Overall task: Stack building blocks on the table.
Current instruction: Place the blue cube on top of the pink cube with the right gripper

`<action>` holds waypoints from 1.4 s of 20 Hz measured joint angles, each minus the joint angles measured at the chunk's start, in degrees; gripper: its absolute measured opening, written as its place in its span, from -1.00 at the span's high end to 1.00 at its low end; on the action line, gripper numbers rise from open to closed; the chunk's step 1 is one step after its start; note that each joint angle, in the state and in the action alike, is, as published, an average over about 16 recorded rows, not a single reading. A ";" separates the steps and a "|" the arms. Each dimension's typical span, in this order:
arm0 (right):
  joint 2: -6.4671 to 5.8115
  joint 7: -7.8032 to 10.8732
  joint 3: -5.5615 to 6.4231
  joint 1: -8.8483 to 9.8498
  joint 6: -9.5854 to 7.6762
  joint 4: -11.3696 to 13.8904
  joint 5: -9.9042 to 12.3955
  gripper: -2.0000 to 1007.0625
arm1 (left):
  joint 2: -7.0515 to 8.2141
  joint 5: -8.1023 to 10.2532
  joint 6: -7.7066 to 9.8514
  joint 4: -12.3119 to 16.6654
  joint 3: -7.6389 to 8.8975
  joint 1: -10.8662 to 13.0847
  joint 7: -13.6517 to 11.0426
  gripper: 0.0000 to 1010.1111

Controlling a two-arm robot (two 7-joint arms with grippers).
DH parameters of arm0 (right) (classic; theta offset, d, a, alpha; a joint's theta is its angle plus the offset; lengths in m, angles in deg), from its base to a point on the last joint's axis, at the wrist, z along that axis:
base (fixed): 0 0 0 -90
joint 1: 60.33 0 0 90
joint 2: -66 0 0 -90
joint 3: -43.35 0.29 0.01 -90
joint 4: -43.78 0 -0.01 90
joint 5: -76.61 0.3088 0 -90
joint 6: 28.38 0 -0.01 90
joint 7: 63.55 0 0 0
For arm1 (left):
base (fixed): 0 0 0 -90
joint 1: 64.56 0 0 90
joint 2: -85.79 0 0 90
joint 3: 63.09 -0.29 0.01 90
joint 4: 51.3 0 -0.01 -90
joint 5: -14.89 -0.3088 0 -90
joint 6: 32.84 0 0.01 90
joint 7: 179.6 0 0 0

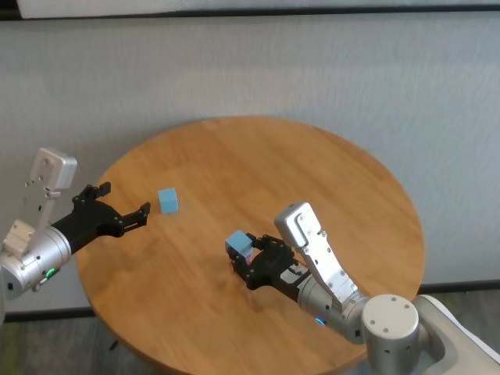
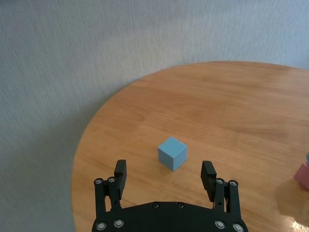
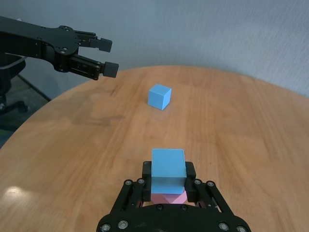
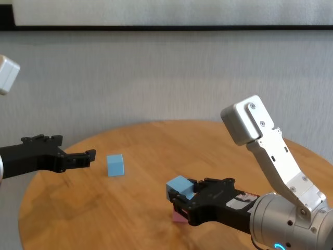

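My right gripper (image 1: 244,261) is shut on a light blue cube (image 1: 237,241) that sits on top of the pale pink cube (image 1: 248,253) near the table's middle front. In the right wrist view the fingers (image 3: 145,170) flank this blue cube (image 3: 168,166), with the pink cube (image 3: 169,198) under it. The second light blue cube (image 1: 168,200) lies alone on the table (image 1: 312,172) at the left. My left gripper (image 1: 125,209) is open and empty, hovering just left of that cube (image 2: 172,153), which lies a little ahead of its fingertips (image 2: 120,173).
The round wooden table (image 4: 156,146) stands before a pale grey wall. Its left edge runs close under my left gripper (image 4: 89,155). The far and right parts of the tabletop carry nothing.
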 joint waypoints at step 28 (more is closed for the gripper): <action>1.18 -0.59 0.79 -1.14 0.66 -2.32 -0.80 0.28 | 0.00 0.00 0.00 0.00 0.00 0.00 0.00 -0.98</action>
